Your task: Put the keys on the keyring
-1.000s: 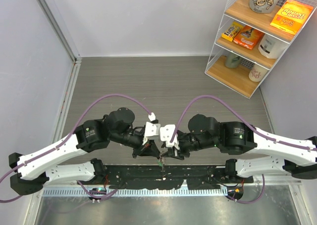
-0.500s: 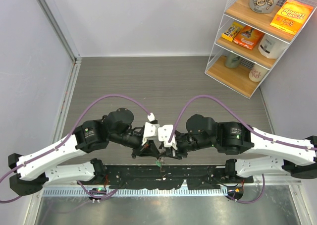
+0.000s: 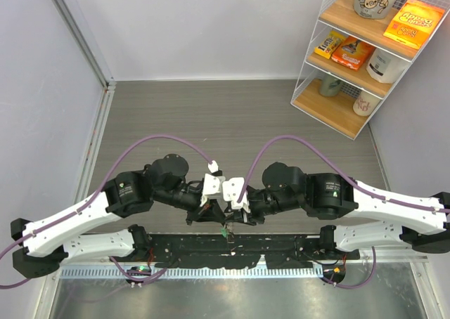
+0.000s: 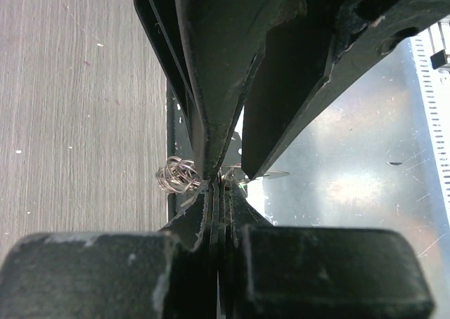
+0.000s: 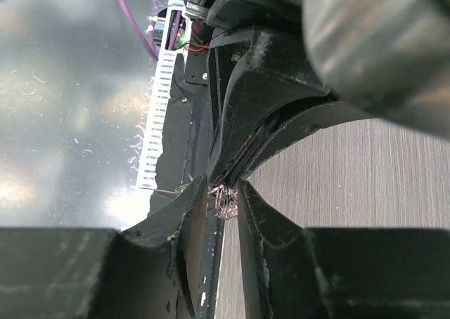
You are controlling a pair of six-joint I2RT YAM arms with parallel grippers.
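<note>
Both grippers meet tip to tip near the table's front edge in the top view, the left gripper and the right gripper. The keyring shows as a tangle of thin silver loops with a small green piece hanging below. In the left wrist view my left gripper has its jaws pressed together on thin metal of the ring. In the right wrist view my right gripper has the loops between its jaws, touching both. A thin silver sliver, perhaps a key, sticks out sideways. Dark key heads are hidden.
A black mounting rail and a shiny metal sheet lie just below the grippers. A wire shelf with boxes and mugs stands at the back right. Grey walls close the left side and the back.
Both grippers, still joined at the tips, have hardly moved, and the green piece is in almost the same place. The hold looks the same.
</note>
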